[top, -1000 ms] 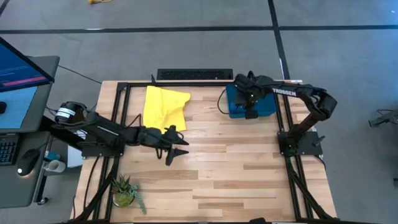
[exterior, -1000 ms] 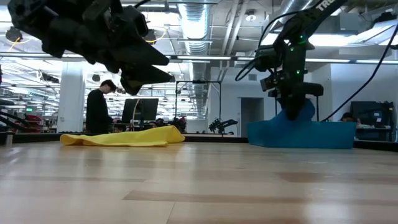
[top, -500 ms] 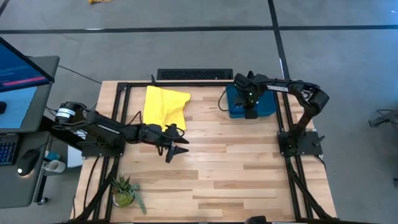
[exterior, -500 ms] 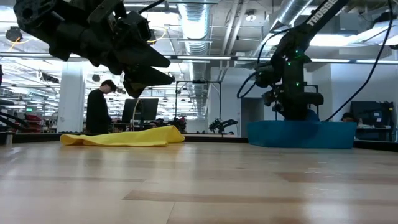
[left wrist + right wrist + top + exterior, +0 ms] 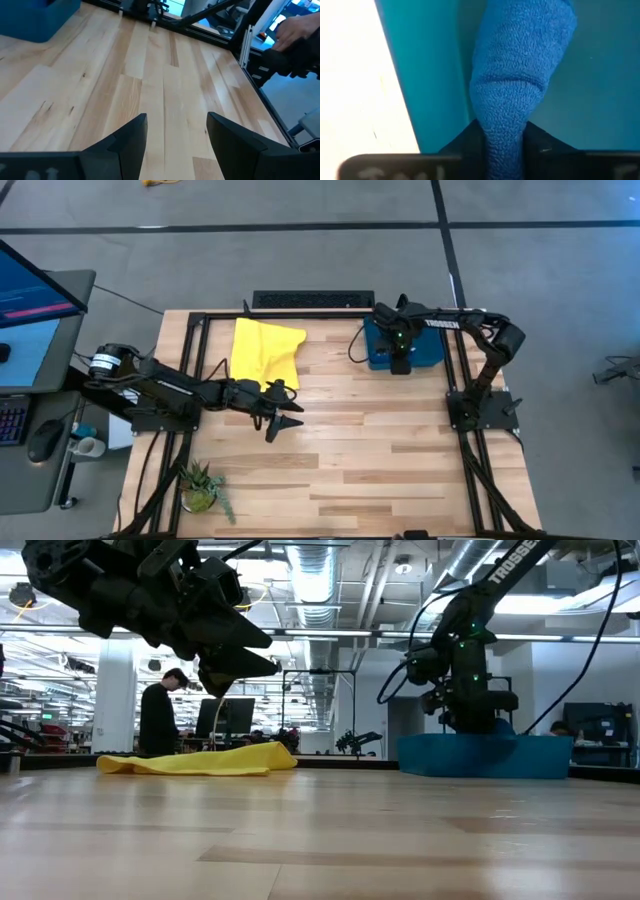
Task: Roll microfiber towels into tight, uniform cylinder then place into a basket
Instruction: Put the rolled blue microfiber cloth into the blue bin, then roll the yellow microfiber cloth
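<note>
The yellow towel (image 5: 265, 352) lies spread and rumpled on the table's far left part, also seen in the low view (image 5: 200, 762). The teal basket (image 5: 432, 352) stands at the far right (image 5: 520, 756). My right gripper (image 5: 502, 131) points down into the basket and is shut on the rolled blue towel (image 5: 520, 60), which lies inside along the basket's floor. My left gripper (image 5: 290, 418) hovers open above the bare wood just near of the yellow towel, with nothing between its fingers (image 5: 176, 135). My right gripper pinches the blue towel's roll (image 5: 502, 115) between its two fingers, coming from above and pointing down. The cloth narrows where the fingers squeeze it and bulges wider beyond them. The roll's far part rests on the basket's floor beside the left wall.
A small potted plant (image 5: 203, 488) stands at the near left corner. A dark bar (image 5: 312, 300) lies along the far edge. A person (image 5: 158, 720) stands in the room behind the table. Bare wood (image 5: 380, 440) fills the middle and near side.
My right gripper has gone down into the basket with the blue towel, which stood above the rim before and now sits below it. My left gripper has kept its place.
</note>
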Tool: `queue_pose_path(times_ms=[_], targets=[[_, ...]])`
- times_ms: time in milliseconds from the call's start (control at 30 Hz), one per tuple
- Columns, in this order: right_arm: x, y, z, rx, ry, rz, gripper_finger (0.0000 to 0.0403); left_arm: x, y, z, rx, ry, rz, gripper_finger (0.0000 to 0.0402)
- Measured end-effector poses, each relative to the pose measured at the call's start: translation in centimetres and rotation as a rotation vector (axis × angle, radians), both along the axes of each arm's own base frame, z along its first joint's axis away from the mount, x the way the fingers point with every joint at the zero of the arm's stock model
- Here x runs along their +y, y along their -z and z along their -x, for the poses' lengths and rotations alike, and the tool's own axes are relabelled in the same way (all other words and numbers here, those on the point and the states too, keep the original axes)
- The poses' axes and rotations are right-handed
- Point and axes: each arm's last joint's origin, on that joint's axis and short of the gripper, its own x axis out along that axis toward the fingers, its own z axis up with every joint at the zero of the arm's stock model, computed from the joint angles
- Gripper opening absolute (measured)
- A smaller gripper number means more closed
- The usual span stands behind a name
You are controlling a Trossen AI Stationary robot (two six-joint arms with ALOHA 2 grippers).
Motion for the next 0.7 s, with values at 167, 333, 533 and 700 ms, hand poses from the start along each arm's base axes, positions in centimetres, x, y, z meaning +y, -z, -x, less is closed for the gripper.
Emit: queue_pose_path(times_ms=[167,333,533,700], targets=[[0.0,0.0,-0.1,-0.002,0.007,0.003,0.0149,0.5,0.0,0.0,0.0,-0.018,0.0,0.0199],[0.0,0.0,0.0,0.003,0.024,0.003,0.0206,1.1,0.0,-0.1,0.0,-0.041,0.0,0.0199],[0.1,-0.1,0.0,0.013,0.048,-0.004,0.0227,1.6,0.0,-0.1,0.0,-0.053,0.003,0.0199],[-0.3,-1.4,-0.4,0.012,0.067,-0.003,0.0228,1.9,0.0,-0.1,0.001,-0.066,0.004,0.0199]])
